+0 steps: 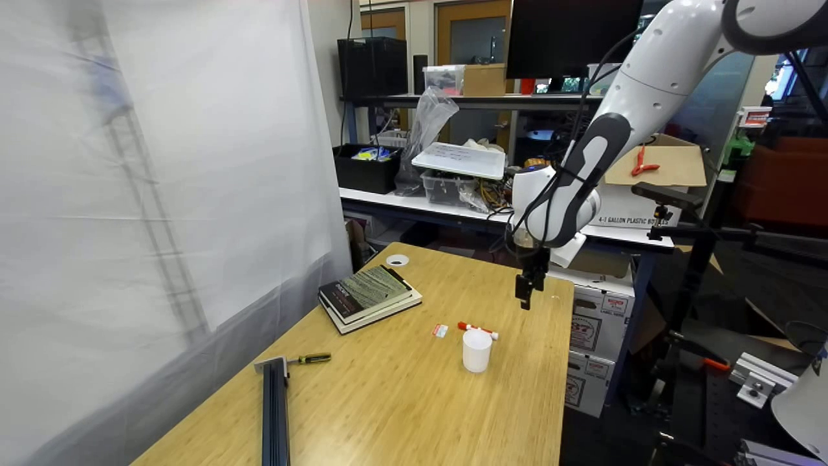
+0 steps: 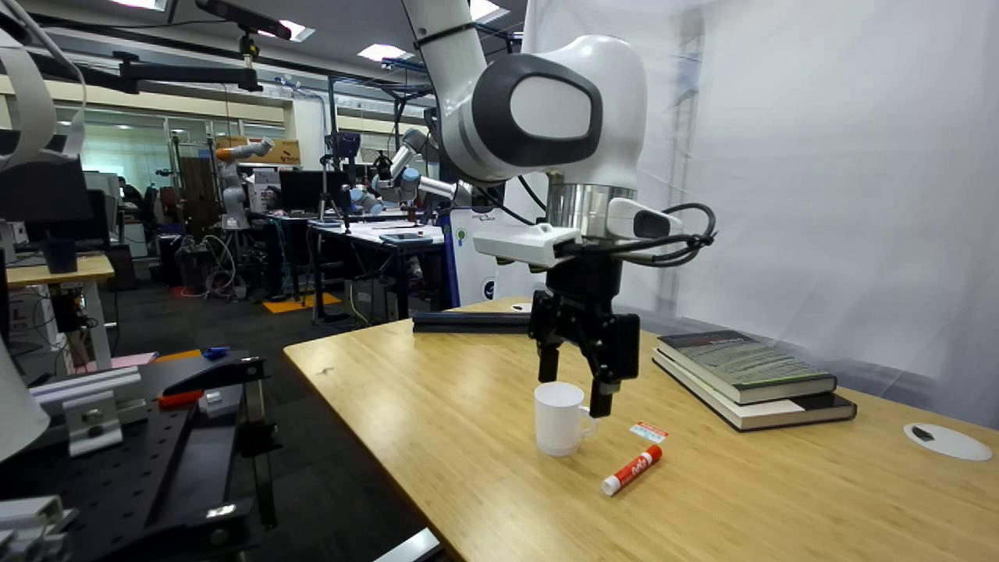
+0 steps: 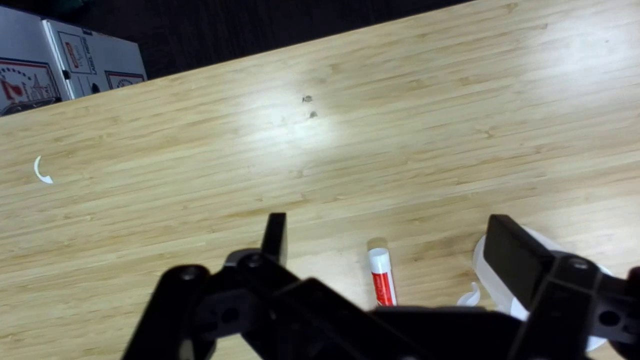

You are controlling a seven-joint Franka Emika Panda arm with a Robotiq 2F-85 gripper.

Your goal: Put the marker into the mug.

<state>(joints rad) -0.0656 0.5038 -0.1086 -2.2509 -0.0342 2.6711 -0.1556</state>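
Two fingers (image 2: 601, 396) of the robot's black hand (image 2: 575, 394) hang wide apart above the wood table (image 2: 437, 406); wrist view shows a red marker (image 3: 382, 278) w/ white end btwn them, down on the table. In an exterior view, the marker lies closer to the long edge opp. the white curtain (image 2: 788, 172) than to the curtain-side edge. Just past it, apart, a sm. white mug (image 2: 557, 421) stands upright, handle facing the marker. A tiny red-&-white label (image 2: 649, 432) is nr both. Farther: two stacked books (image 2: 741, 371), toward the curtain-side edge; a dark rail (image 2: 468, 323) by the far edge; in the bkgd, other robot arms (image 2: 232, 191).
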